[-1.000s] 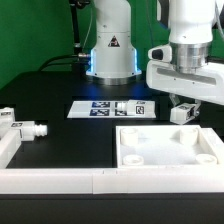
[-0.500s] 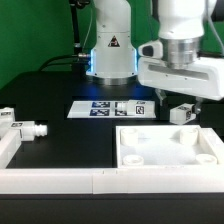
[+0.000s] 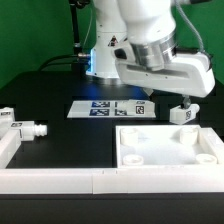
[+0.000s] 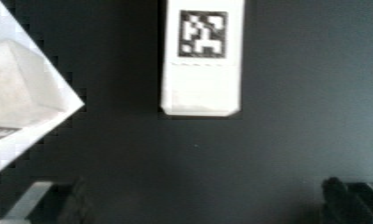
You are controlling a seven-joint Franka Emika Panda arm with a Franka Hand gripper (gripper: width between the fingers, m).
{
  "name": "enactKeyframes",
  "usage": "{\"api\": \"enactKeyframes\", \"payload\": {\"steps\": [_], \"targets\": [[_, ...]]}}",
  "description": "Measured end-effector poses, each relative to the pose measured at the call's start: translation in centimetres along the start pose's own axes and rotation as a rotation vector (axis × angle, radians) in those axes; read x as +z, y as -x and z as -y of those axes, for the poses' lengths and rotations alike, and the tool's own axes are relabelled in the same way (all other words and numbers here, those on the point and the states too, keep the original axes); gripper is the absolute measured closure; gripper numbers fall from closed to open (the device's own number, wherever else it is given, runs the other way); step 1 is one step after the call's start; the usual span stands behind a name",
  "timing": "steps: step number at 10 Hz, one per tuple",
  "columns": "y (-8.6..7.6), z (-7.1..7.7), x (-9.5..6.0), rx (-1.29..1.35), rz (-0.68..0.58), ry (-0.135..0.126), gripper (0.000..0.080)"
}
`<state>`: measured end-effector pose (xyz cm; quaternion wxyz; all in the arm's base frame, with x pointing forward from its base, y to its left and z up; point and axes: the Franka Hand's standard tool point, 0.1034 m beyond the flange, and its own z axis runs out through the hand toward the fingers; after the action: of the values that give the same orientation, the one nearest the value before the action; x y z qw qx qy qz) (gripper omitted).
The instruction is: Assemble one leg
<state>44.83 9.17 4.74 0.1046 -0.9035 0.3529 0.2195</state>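
The leg (image 4: 202,60) lies just beyond the wide-spread end effector (image 4: 197,203), untouched.

Wrist view: fingertips (image 4: 41,200) dark, blurred, cropped by the frame edge. White tagged piece (image 4: 202,60) cropped, can't identify it. Exterior view: hand (image 3: 186,101) mostly behind the wrist housing (image 3: 165,65); leftmost leg (image 3: 5,115) cropped.

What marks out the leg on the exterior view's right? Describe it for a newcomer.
Find the big white panel in front. Just behind its far corner on the exterior view's right, past the end of the marker board, sits the leg. It is alone there; the other legs lie on the exterior view's left.
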Motion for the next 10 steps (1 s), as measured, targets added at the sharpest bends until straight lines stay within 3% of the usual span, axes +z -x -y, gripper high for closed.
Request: {"api": "enactKeyframes", "payload": {"steps": [2,5,6,7,8,10], "targets": [[-0.1,0.4,0.2,0.017,0.154,0.03,0.015],[1.0,-0.6,1.3,0.019,0.317,0.08,0.015],[0.2,-0.7,1.3,0.028,0.317,0.074,0.015],[0.5,-0.7,1.6,0.034,0.319,0.072,0.015],[1.2,-0.9,2.6,0.085,0.343,0.047,0.015],[2.0,-0.9,4.0,0.118,0.338,0.047,0.015]]}}
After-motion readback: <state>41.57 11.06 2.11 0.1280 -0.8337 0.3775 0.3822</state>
